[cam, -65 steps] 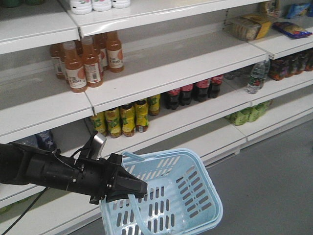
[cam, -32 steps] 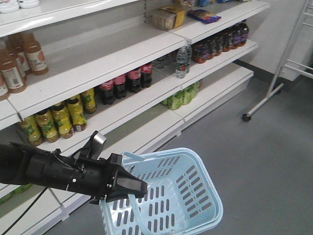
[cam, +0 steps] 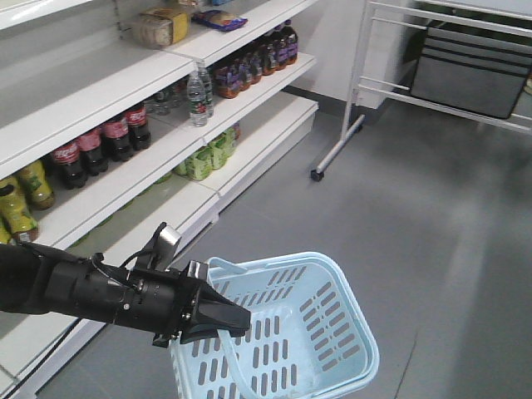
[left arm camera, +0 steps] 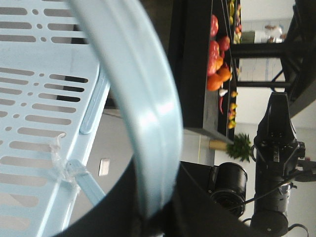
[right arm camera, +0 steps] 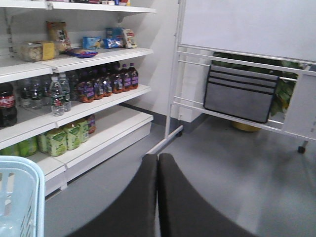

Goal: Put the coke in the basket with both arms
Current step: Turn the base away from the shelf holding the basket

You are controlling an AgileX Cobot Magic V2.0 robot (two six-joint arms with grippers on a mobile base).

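Since half a second ago the view has swung right along the shelves [cam: 91, 96]. The brown-orange bottles have gone from the left edge. The yellow-green bottles [cam: 18, 195] have slid to that edge, and the dark cola bottles [cam: 104, 141] with red labels have moved from the middle to the upper left. The water bottles [cam: 196, 96], the green packs [cam: 204, 158] and the purple-labelled bottles [cam: 258, 60] have all shifted left too. At the right, more of the white wheeled rack [cam: 359, 91] has come in, now with its grey bin [cam: 470, 71]. The left arm and its load keep the same place in the picture.

The left gripper [cam: 226, 318] is clenched on one loop handle [left arm camera: 148, 113] of the basket [cam: 299, 357]. The basket hangs tilted at the bottom centre of the front view, above the grey floor [cam: 449, 216] and just off the lowest shelf's front edge. Its slotted floor and walls show bare. What the grey bin holds cannot be told.

In the right wrist view, the basket's rim shows in the bottom left corner. The right gripper [right arm camera: 158, 160] has its two black fingers [right arm camera: 143, 197] pressed together with nothing between them, well apart from that rim.
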